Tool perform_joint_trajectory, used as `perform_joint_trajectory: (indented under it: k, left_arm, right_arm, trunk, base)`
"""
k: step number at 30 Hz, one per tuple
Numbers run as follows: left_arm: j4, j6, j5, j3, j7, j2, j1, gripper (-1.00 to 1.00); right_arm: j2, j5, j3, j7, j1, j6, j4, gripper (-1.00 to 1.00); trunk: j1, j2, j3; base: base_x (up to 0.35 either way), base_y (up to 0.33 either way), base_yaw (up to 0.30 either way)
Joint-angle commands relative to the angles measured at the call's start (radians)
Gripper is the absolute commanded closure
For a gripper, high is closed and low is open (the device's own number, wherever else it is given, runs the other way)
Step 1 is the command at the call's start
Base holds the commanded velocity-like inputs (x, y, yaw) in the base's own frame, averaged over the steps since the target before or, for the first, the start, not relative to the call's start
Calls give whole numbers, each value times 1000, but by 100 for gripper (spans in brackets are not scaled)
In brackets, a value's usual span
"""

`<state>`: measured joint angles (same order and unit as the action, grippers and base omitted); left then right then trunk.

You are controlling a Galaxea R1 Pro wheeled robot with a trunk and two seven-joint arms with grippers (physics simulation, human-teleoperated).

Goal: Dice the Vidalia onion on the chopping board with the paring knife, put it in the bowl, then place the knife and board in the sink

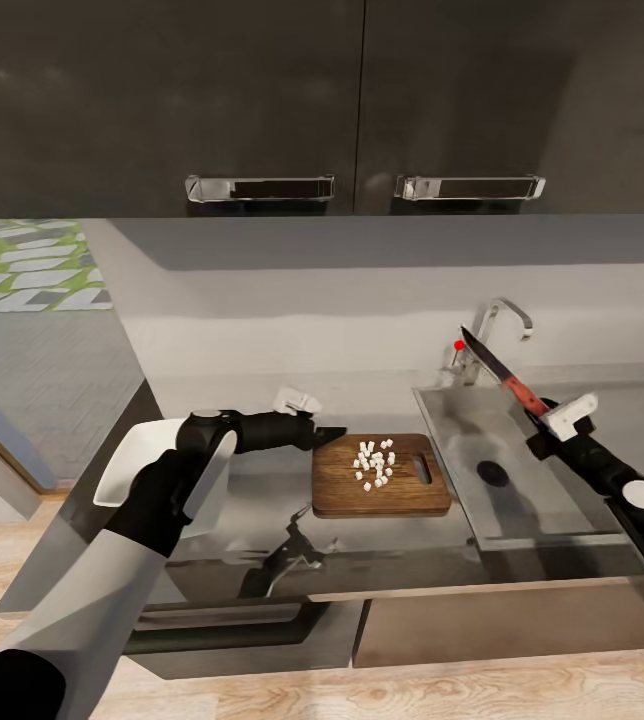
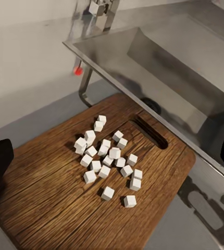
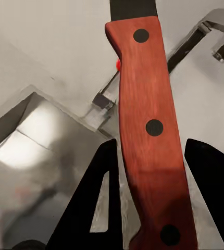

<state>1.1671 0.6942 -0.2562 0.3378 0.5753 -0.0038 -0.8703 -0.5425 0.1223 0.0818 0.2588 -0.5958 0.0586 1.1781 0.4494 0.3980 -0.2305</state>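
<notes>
the left gripper (image 1: pixel 330 433) is hovering spread at the board's (image 1: pixel 342 497) left edge; scoop the dice (image 1: pixel 375 465) gently. the right gripper (image 1: pixel 542 415) is pinching the knife (image 1: pixel 503 372).

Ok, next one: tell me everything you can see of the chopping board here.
The chopping board is a dark brown rectangle of grained wood with rounded corners and an oblong handle slot near its sink-side end. It lies flat on the countertop, just left of the sink, its right edge close against the basin rim. A loose cluster of diced onion, small white cubes, sits on it. The left end effector hovers at its far left corner.
</notes>
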Motion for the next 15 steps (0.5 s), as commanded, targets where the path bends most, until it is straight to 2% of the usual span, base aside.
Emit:
perform_joint_trajectory:
  k: [1,2,5,11,15]
  left_arm:
    - [0,7,-5,0,0,-1,-1,-100]
    - [0,7,-5,0,0,-4,-1,-100]
    - [0,7,-5,0,-1,-6,-1,-100]
    - [0,7,-5,0,-2,-7,-1,-100]
    - [0,7,-5,0,-2,-7,-1,-100]
  right_arm:
    - [0,-19,-4,1,-1,3,0,100]
    - [0,-44,-7,1,-1,3,1,100]
    - [3,-67,-4,2,-1,5,0,100]
    - [18,-74,7,2,-1,3,0,100]
    - [26,-75,32,4,-1,2,0,100]
  trunk:
    - [1,2,-2]
    - [1,2,-2]
    - [1,2,-2]
    - [1,2,-2]
    - [1,2,-2]
  base:
    - [0,0,0]
    - [0,0,0]
    - [0,0,0]
    - [0,0,0]
    - [0,0,0]
